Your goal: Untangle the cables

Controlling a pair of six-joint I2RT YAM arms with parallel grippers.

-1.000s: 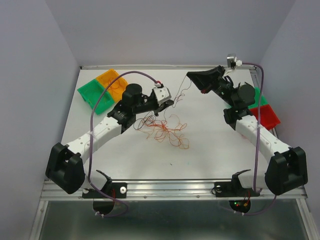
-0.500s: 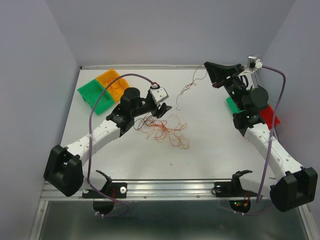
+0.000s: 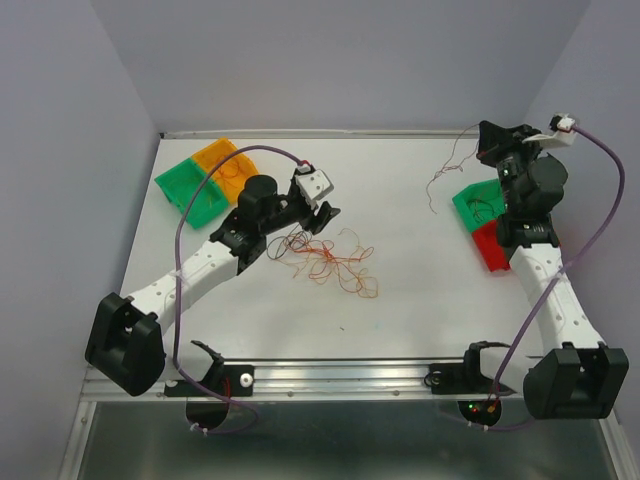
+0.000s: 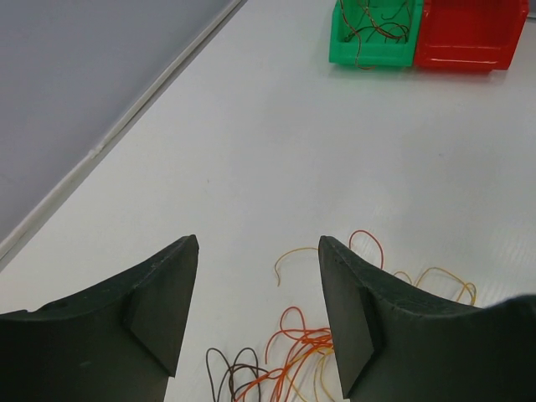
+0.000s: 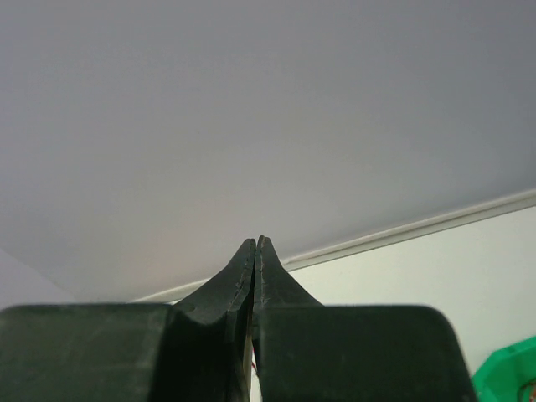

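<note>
A tangle of orange, red and brown cables (image 3: 326, 258) lies mid-table. My left gripper (image 3: 322, 214) hovers at its upper left edge, open and holding nothing. In the left wrist view the left gripper (image 4: 256, 244) has its fingers wide apart, with the cable loops (image 4: 295, 347) on the table between and below them. My right gripper (image 3: 486, 140) is raised at the far right, shut on a thin brown cable (image 3: 443, 173) that dangles down and to the left, free of the tangle. The right wrist view shows the right gripper (image 5: 255, 243) with its jaws pressed together against the wall.
A green bin (image 3: 471, 203) with brown wires in it and a red bin (image 3: 490, 246) sit under the right arm, also seen as the green bin (image 4: 374, 33) and the red bin (image 4: 469, 33). At the far left stand a second green bin (image 3: 190, 190) and an orange bin (image 3: 226, 166).
The right arm has swung right and back with the brown cable, pulling it away from the tangle to above the right bins. The left gripper has hardly moved.
</note>
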